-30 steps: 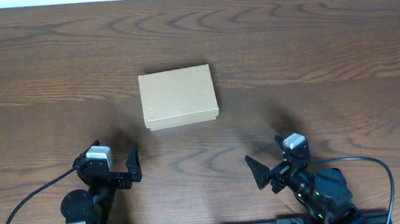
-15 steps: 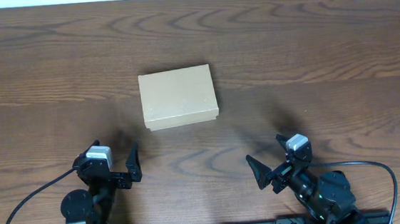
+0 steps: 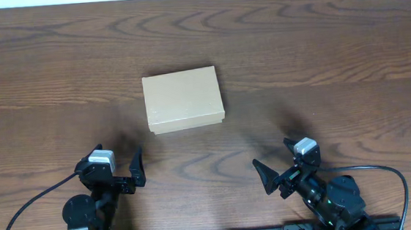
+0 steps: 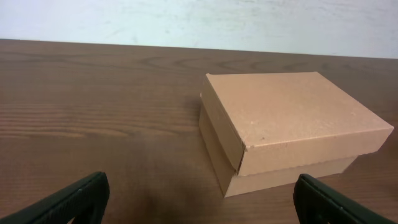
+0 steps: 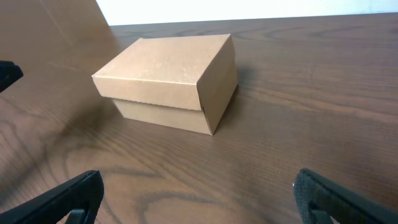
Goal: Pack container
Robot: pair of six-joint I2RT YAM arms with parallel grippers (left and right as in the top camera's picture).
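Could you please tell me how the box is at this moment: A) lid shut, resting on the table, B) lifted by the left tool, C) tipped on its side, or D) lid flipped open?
A: the box rests flat on the table with its lid down, untouched.

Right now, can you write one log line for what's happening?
cardboard box: lid shut, on wooden table | left gripper: open, empty | right gripper: open, empty

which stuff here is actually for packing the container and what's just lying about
For the job: cardboard container, lid shut; left fingers, open; right fingers, open.
Lying about: just the wooden table itself.
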